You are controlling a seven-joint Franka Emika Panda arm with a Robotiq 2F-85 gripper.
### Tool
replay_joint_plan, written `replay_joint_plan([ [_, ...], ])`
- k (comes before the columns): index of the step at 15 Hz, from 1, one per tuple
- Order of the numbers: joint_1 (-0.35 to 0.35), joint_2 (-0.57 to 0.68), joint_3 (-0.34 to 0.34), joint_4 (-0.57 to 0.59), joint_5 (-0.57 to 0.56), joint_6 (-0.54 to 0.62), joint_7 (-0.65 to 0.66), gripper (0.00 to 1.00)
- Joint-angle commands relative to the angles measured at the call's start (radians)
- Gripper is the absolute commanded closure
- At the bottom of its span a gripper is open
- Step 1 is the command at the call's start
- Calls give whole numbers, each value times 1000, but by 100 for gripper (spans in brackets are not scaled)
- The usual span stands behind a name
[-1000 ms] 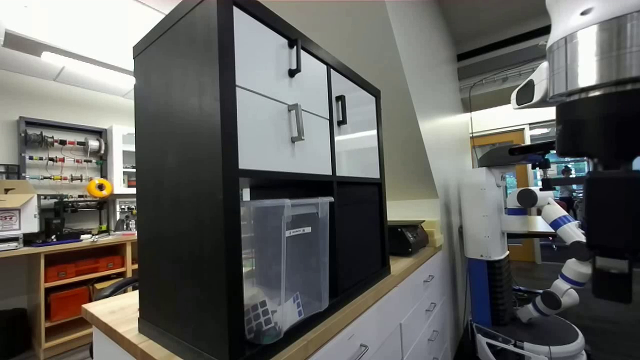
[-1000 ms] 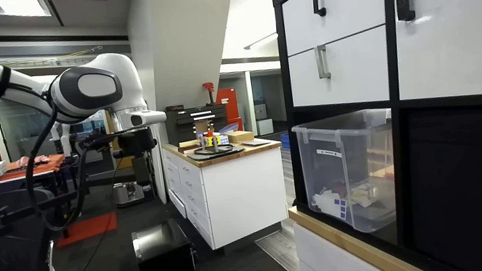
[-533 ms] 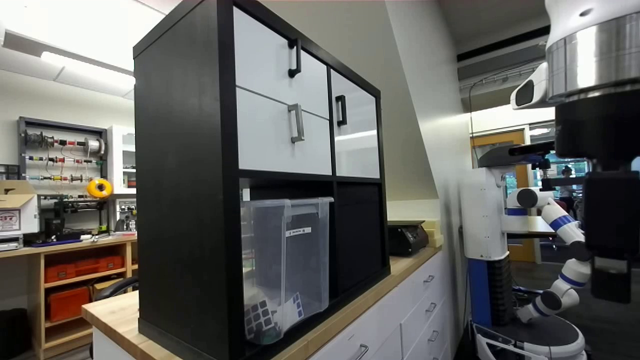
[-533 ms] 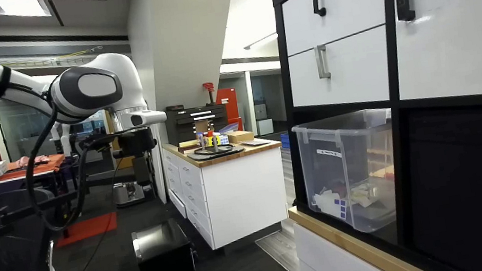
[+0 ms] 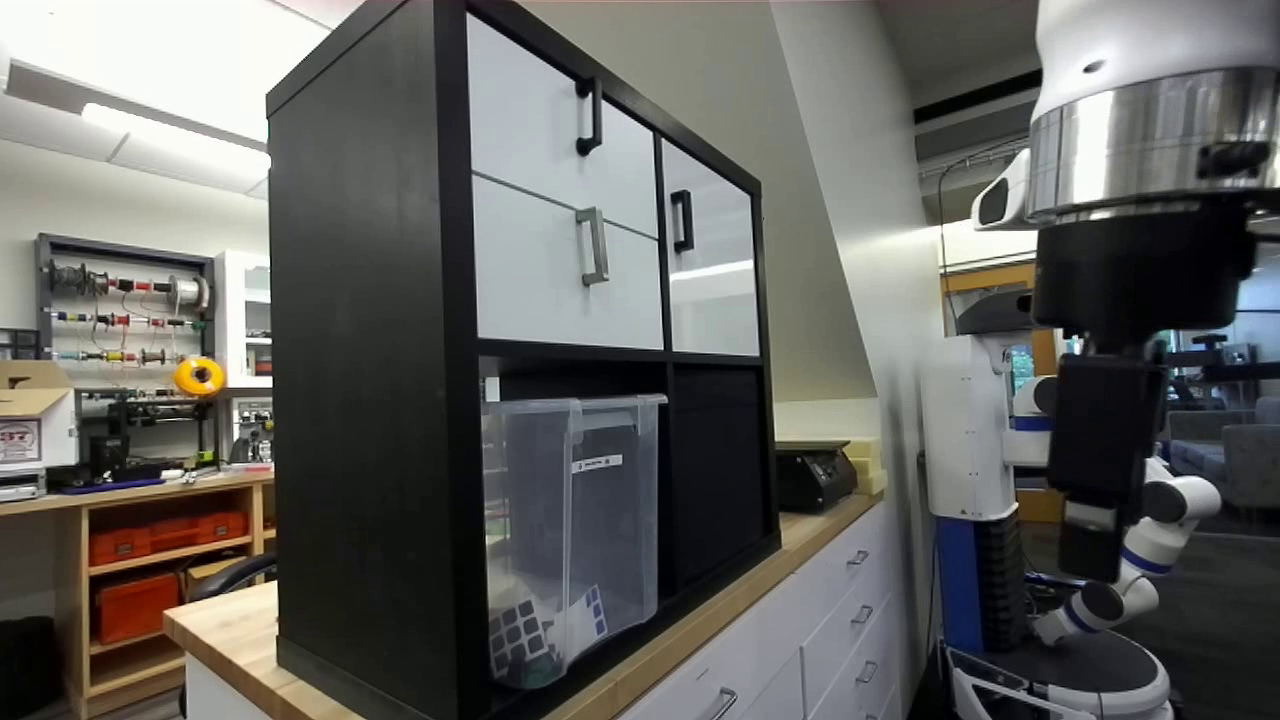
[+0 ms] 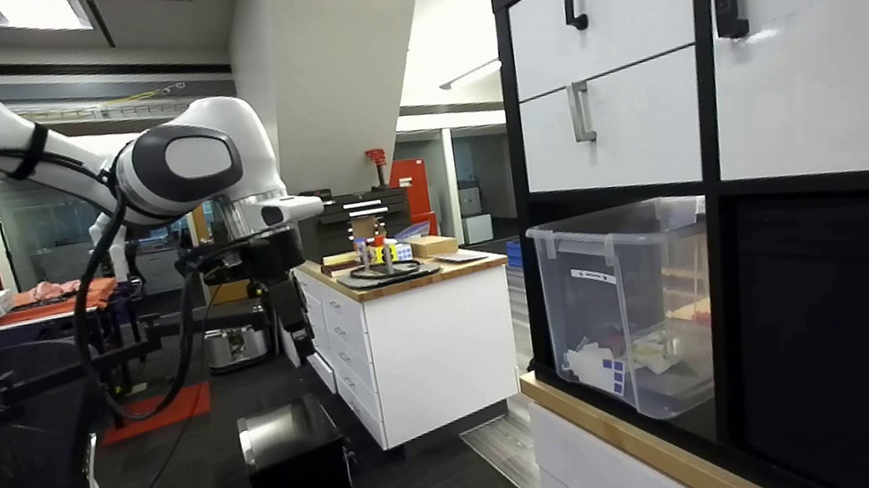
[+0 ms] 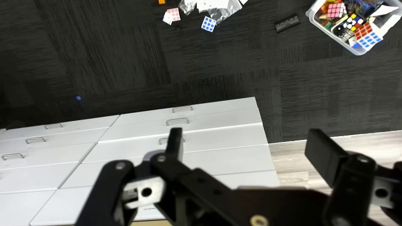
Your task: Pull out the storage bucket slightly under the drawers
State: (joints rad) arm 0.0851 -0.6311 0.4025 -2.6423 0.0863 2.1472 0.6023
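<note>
The large, clear plastic, rectangular storage bucket point(image 5: 615, 530) sits upright in a lower compartment of the black cube-shelf frame point(image 5: 365, 350), directly below the two flat white drawers point(image 5: 540, 262), of which the upper carries a black bar handle point(image 5: 597, 115) and the lower a grey metal bar handle point(image 5: 598, 245). In both exterior views the bucket's rim faces up, and the side with the small white rectangular label point(image 6: 593, 276) points outward, away from the frame; how deep it reaches is hard to see, so I cannot tell which way its long axis runs. A white piece with blue squares point(image 6: 596, 366) lies low inside. The frame stands on a light-brown wooden surface point(image 5: 235, 620). The black two-fingered end effector point(image 7: 246, 141) is released, its fingers point(image 7: 325, 153) spread wide, aimed downward at a slight tilt and well apart from the bucket. In the wrist view, flat white cabinet fronts point(image 7: 220, 136) with thin metal handles point(image 7: 177, 119) fill the lower left, with dark grey carpet point(image 7: 116, 62) above and a translucent plastic tub point(image 7: 333, 35) holding colourful puzzle cubes point(image 7: 363, 31) at the upper right.
</note>
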Motion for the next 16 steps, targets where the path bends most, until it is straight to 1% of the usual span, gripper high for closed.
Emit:
replay_joint_plan([
  [1, -38, 116, -34, 43, -68, 100, -17, 0],
  [4, -71, 219, -54, 85, -137, 189, -16, 0],
  [7, -93, 326, -73, 153, -200, 237, -14, 0],
  [11, -93, 454, -109, 266, -277, 257, -13, 0],
  [16, -73, 606, -178, 417, -326, 256, -29, 0],
])
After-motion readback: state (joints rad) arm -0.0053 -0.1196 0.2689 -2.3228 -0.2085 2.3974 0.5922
